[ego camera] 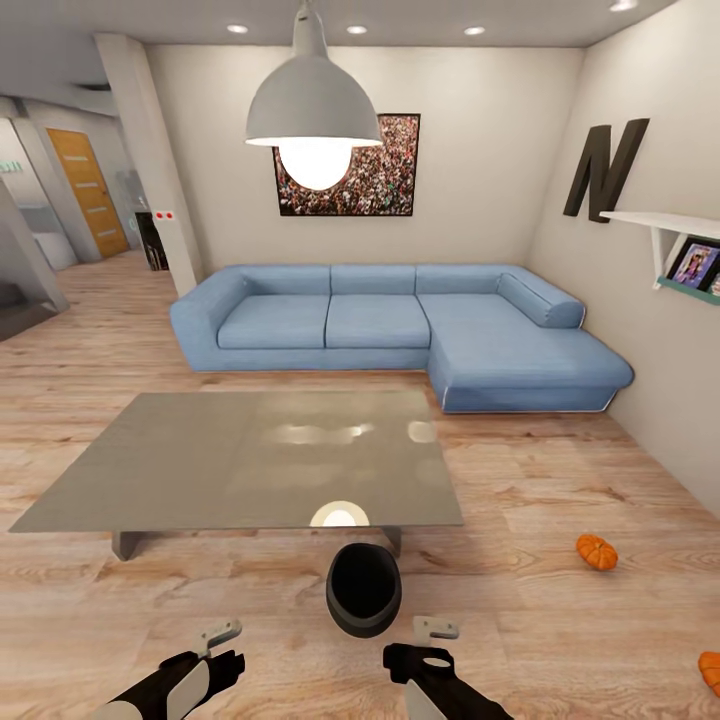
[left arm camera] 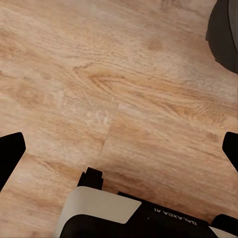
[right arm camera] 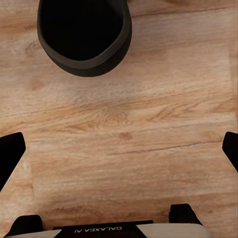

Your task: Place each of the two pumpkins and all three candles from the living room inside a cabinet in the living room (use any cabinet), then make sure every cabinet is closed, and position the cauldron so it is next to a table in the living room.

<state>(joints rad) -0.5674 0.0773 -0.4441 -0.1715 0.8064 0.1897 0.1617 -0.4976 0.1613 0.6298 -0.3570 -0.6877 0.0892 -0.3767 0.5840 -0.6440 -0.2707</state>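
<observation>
— Cauldron, squat black rounded pot (ego camera: 363, 590): where was it?
— On the wood-plank floor (ego camera: 560, 640), upright, just beside the near edge of the low glossy grey surface (ego camera: 200, 470), between both arms.
— Pumpkins?
— One small round orange pumpkin (ego camera: 596, 551) lay on the floor to the right; a second orange pumpkin (ego camera: 711, 671) sat at the frame's right edge.
— Grippers?
— Left gripper (left arm camera: 119, 148) and right gripper (right arm camera: 119, 148) both spread wide, holding nothing, above bare floor.
</observation>
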